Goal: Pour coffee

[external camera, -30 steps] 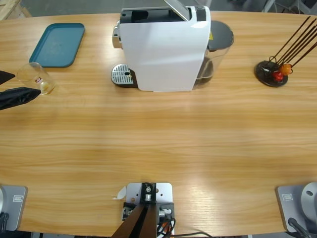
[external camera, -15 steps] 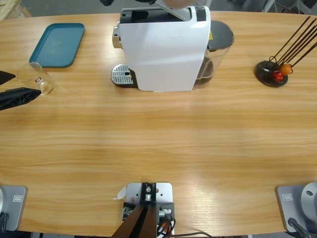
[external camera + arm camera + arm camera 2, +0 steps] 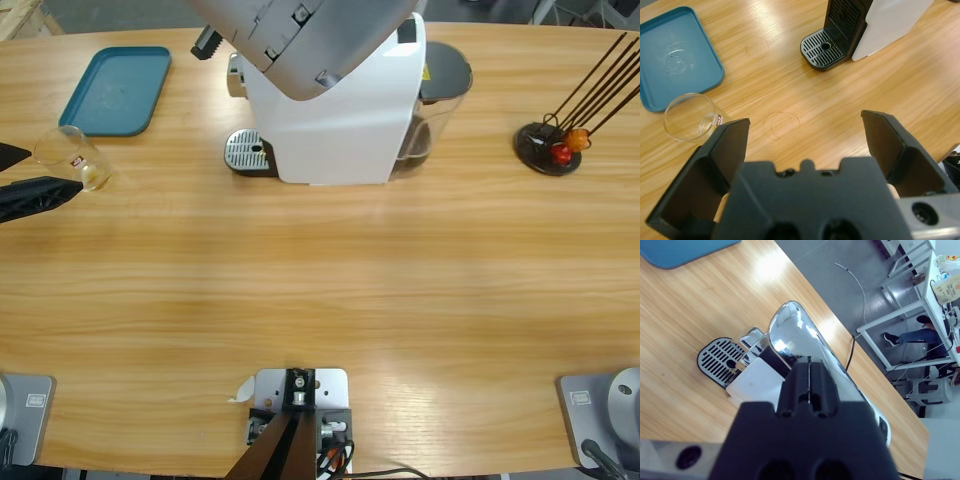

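Glass tumbler (image 3: 689, 117) standing upright just beside your released left tool (image 3: 805, 142), your right tool (image 3: 810, 375) clenched, hanging over the coffee machine (image 3: 335, 120), bench (image 3: 320, 280) carrying both.

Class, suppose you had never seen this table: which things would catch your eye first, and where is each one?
The white coffee machine stands at the table's far middle, with a big silver arm looming over its top. At the far left lies a teal tray, and just in front of it a clear glass tumbler beside the left gripper, whose jaws are spread wide. At the far right, a dark stand holds thin sticks.
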